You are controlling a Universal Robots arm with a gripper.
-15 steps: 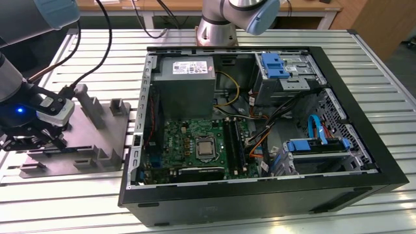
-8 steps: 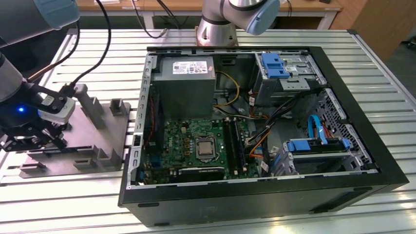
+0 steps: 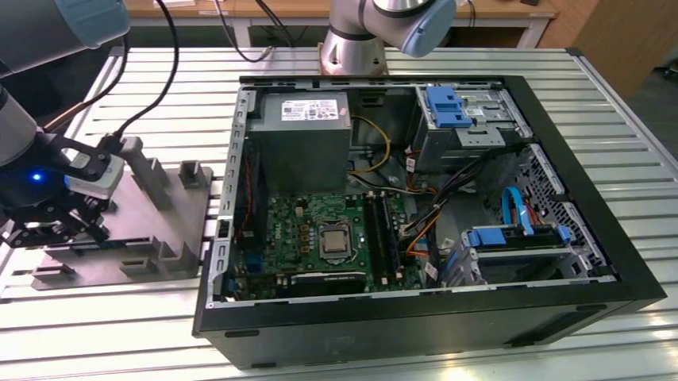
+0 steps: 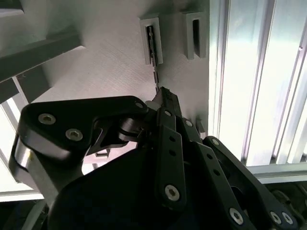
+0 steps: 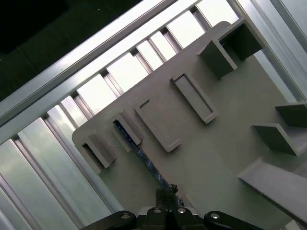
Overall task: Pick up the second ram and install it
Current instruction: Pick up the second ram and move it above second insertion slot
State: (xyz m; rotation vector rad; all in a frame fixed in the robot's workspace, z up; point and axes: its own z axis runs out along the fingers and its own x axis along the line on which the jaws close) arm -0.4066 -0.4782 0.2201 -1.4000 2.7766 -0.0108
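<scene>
Task item: second ram (image 5: 139, 151) was noted stood on edge on the grey fixture plate (image 5: 216, 158). One end was seated in a slotted holder (image 5: 127, 130); the other ran in under the gripper (image 5: 168, 190).

In the second wrist view the fingertips (image 4: 168, 103) were found drawn narrow and pinched onto the strip's upper edge. Grip was judged made; strip not yet clear of the holder.

In the exterior view the gripper (image 3: 59, 226) was seen low over the plate at the exterior view's left, well apart from the open PC case (image 3: 593, 262) and motherboard (image 3: 307, 238).

Step in hand was judged to be the pick. Pull prob. best kept straight along the holder slot, w/o twist or rock. Strip is thin and held near its edge, so tilt could jam it in the slot or let it pivot btwn the pads.

Part of the strip was hidden by the fingers, so grip pos. along its length couldn't be told.
</scene>
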